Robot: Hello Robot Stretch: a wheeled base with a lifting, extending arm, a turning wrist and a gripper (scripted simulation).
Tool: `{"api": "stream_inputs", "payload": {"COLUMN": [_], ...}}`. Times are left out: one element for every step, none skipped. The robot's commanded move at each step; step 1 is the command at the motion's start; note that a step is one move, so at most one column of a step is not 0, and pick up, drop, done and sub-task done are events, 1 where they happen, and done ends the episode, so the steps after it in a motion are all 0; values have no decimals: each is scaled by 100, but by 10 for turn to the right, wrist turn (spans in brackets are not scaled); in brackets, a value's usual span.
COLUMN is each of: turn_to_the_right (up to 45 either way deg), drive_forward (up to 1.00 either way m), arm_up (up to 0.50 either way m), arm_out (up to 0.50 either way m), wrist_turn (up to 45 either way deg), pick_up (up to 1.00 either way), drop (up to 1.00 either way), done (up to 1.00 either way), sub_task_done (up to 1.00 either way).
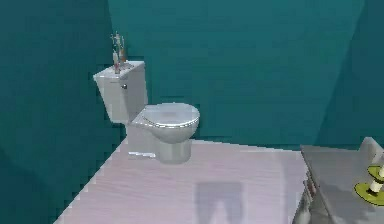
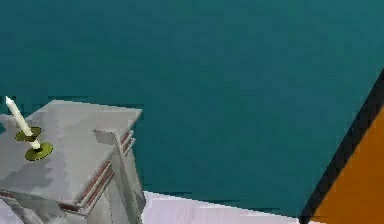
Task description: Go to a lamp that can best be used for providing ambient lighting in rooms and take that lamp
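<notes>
A white candle (image 2: 17,118) stands in a small olive holder (image 2: 36,150) on a grey cabinet (image 2: 90,160) at the arm side view's left. The same holder (image 1: 372,180) and the cabinet's top (image 1: 335,175) show at the forward view's lower right edge. No lamp shape can be made out in either view.
A grey toilet (image 1: 165,125) stands against the teal wall (image 1: 250,60) in the forward view, with a small thin object (image 1: 118,48) on its tank. Pale floor (image 1: 200,185) stretches between the toilet and the cabinet. An orange surface (image 2: 355,180) edges the arm side view's right.
</notes>
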Motion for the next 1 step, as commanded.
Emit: {"api": "stream_inputs", "payload": {"turn_to_the_right": [0], "drive_forward": [5], "arm_up": [0], "arm_out": [0], "wrist_turn": [0], "pick_up": [0], "drop": [0], "done": [0], "sub_task_done": [0]}}
